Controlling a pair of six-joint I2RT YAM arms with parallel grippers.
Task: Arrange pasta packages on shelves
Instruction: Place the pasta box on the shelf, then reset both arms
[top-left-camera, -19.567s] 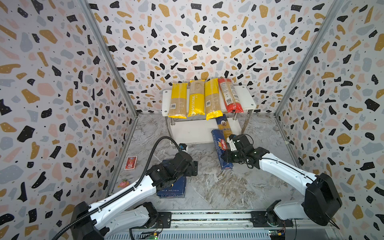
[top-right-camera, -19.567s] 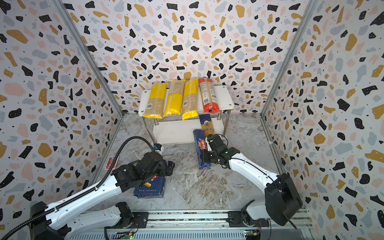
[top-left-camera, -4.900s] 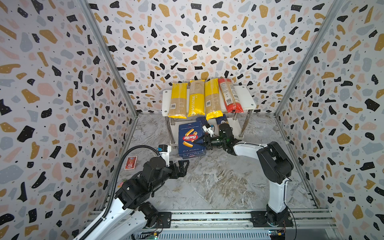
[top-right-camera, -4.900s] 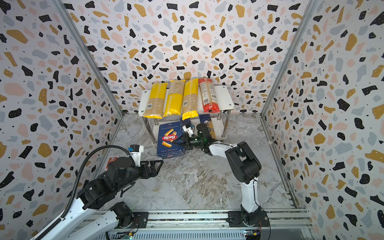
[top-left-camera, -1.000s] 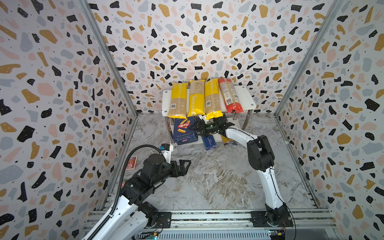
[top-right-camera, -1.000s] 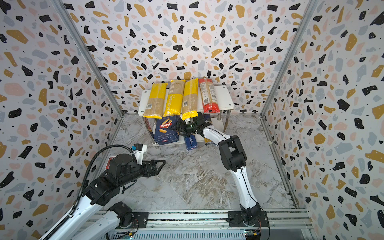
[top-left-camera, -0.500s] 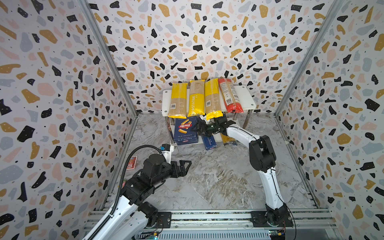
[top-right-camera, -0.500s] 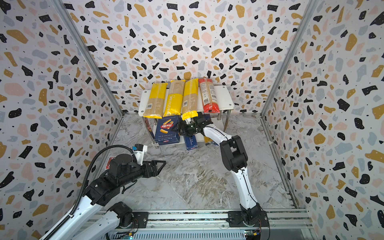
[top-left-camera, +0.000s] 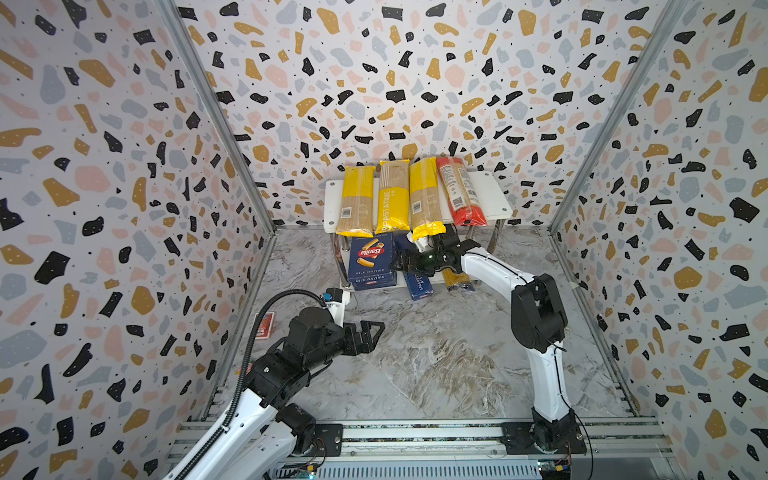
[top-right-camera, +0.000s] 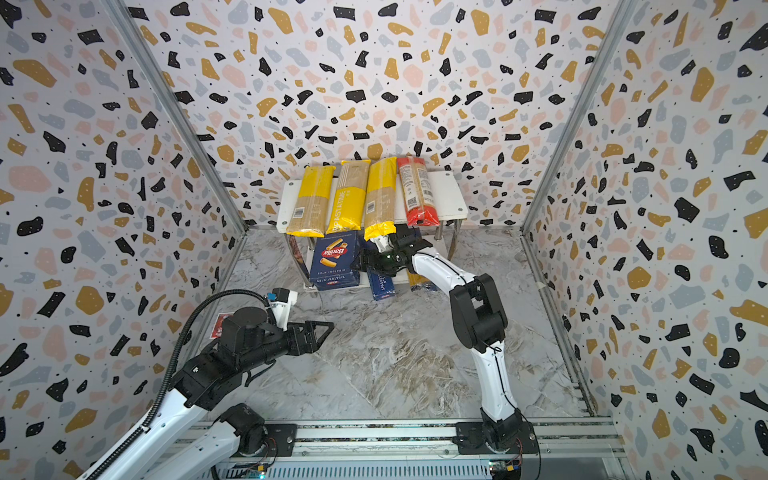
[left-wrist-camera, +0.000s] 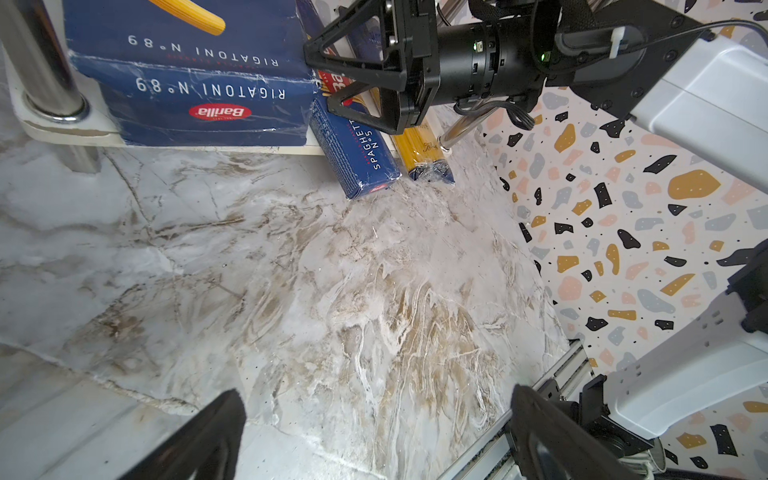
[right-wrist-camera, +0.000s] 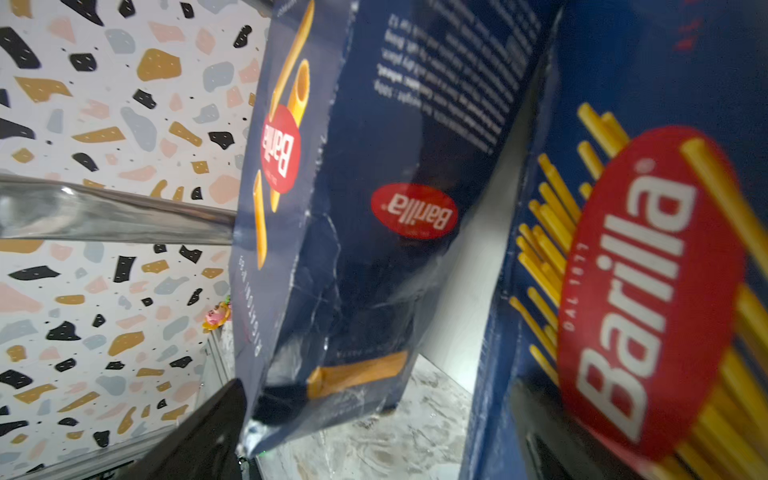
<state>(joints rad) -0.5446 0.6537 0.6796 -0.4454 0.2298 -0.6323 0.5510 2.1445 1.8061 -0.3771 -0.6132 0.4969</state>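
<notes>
The shelves (top-left-camera: 492, 195) stand at the back wall. Three yellow spaghetti bags (top-left-camera: 392, 197) and a red-orange bag (top-left-camera: 459, 193) lie side by side on the top board. On the lower board (left-wrist-camera: 62, 129) lie a wide Barilla rigatoni box (top-left-camera: 371, 261), a narrow Barilla spaghetti box (top-left-camera: 419, 283) and a blue-ended spaghetti bag (top-left-camera: 458, 282), the last two jutting out at the front. My right gripper (top-left-camera: 401, 264) is open under the top board, in the gap between the wide box (right-wrist-camera: 353, 208) and the narrow box (right-wrist-camera: 644, 270). My left gripper (top-left-camera: 369, 334) hangs open over the bare floor.
A small red card-sized pack (top-left-camera: 264, 325) lies on the floor by the left wall. A tiny pink object (right-wrist-camera: 218, 316) sits near that wall too. Chrome legs (left-wrist-camera: 45, 66) hold up the shelves. The arms' base rail (top-left-camera: 415, 432) runs along the front edge.
The wide box has straightened and slid a little further onto the lower board, with the right gripper staying open beside it. The left arm has risen a little.
</notes>
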